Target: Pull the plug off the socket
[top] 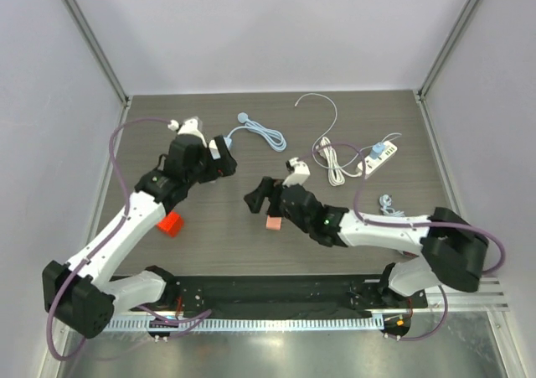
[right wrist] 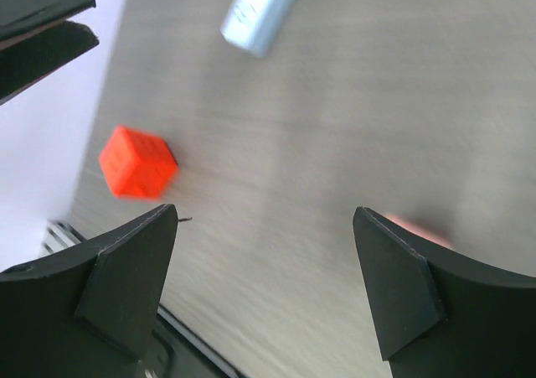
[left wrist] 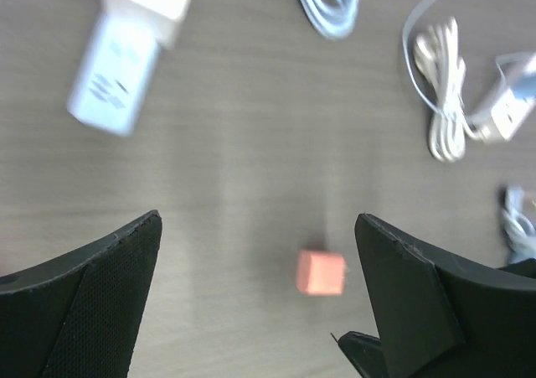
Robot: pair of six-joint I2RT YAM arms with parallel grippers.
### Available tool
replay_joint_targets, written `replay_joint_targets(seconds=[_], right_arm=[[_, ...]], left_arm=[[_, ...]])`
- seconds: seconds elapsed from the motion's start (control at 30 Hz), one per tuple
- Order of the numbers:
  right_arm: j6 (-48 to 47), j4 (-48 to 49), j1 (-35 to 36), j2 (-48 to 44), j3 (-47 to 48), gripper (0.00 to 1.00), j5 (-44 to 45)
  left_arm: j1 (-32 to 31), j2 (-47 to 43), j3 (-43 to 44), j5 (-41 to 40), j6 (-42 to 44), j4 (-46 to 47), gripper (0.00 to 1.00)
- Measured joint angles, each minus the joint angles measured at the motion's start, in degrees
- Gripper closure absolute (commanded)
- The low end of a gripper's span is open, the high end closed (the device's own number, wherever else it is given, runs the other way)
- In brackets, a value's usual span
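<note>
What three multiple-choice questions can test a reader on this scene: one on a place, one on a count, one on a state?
1. Where on the table does the power strip lie?
A) in the far right part
B) between the arm bases
C) under the left arm

2. How many small cubes are on the table?
A) none
B) two
C) five

3. In what state is the left end effector?
A) shut on a cable
B) shut on a cube
C) open and empty

Answers:
1 A: the top view shows it at the far right.
2 B: there is one red cube and one pink cube.
3 C: its fingers stand wide apart and grip nothing.
</note>
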Motion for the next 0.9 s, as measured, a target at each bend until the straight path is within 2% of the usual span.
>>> replay_joint_targets(seconds=[0.13, 0.27, 0.4, 0.5, 0.6, 0.77, 0.9], right_arm=[[-0.8, 4.4, -4.3, 9.7, 8.9, 0.1, -4.0], [-0.2, 8.4, -6.4, 20.1, 15.3, 0.1, -5.8], [1.2, 13.8, -7.0, 29.2, 18.8, 0.13, -8.3], [1.5, 18.9, -7.3, 35.8, 20.2, 0.17, -10.8], [1.6, 25.5, -7.3, 41.0, 20.2, 0.2, -12.8], [2.2, 38.7, -7.1, 46.4, 19.0, 0.2, -14.2], [2.6, 43.8, -6.6, 49.1, 20.0, 0.2, -14.4]], left_arm=[[5.1, 7.8, 10.2, -0.7, 6.0, -4.0, 0.0], [9.4, 19.6, 18.2, 1.8, 9.0, -7.5, 0.0], [11.2, 32.3, 27.8, 2.4, 11.8, -11.0, 0.0], [11.4, 38.6, 32.7, 0.9, 13.6, -12.9, 0.0], [11.9, 40.4, 32.1, 0.3, 15.0, -12.3, 0.02], [15.7, 41.3, 29.6, 3.8, 15.0, -10.8, 0.06], [19.1, 42.1, 28.3, 6.6, 14.0, -8.7, 0.08]])
